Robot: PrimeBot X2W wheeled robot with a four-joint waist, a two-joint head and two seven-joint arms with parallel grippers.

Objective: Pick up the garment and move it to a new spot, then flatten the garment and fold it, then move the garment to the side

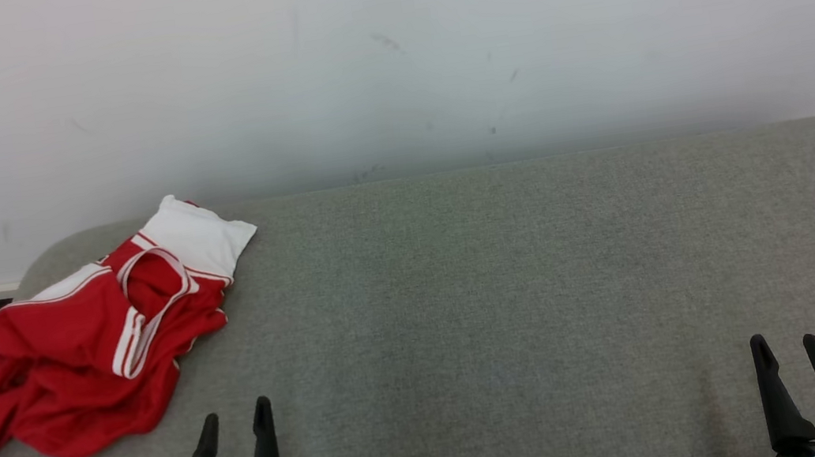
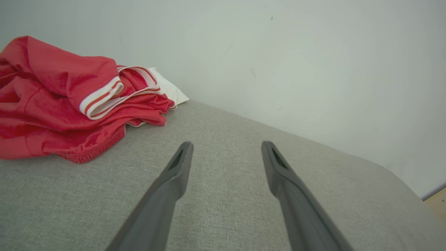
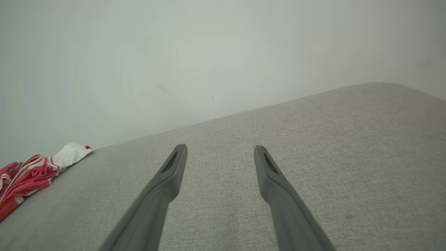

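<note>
1. Two end effectors sit at the near edge of my head view, both with their fingers pointing away from me over the desk (image 1: 503, 287), which is covered in grey fabric.
2. The left end effector (image 1: 236, 410) has its two dark fingers spread apart with nothing between them. In the left wrist view I see bare grey fabric through the gap.
3. The right end effector (image 1: 783, 340) is also spread and empty. Its wrist view shows the same bare fabric between the fingers.
4. The garment (image 1: 75, 363) lies crumpled in a loose heap at the far left corner of the desk, ahead of the left end effector and to its left, not touching it. It is well apart from the right end effector.
5. The garment is mostly red. A white panel (image 1: 197, 234) sticks out towards the wall (image 1: 382, 49), and a white-and-red striped trim (image 1: 139, 330) curls across the top of the heap.
6. Its lower left tip seems to hang over the left edge of the desk, though I cannot be sure at that edge of the head view.
7. In the left wrist view the garment (image 2: 52, 104) is bunched in the upper left, close to the fingers. In the right wrist view a small part of it (image 3: 24, 177) shows at the far left.
</note>
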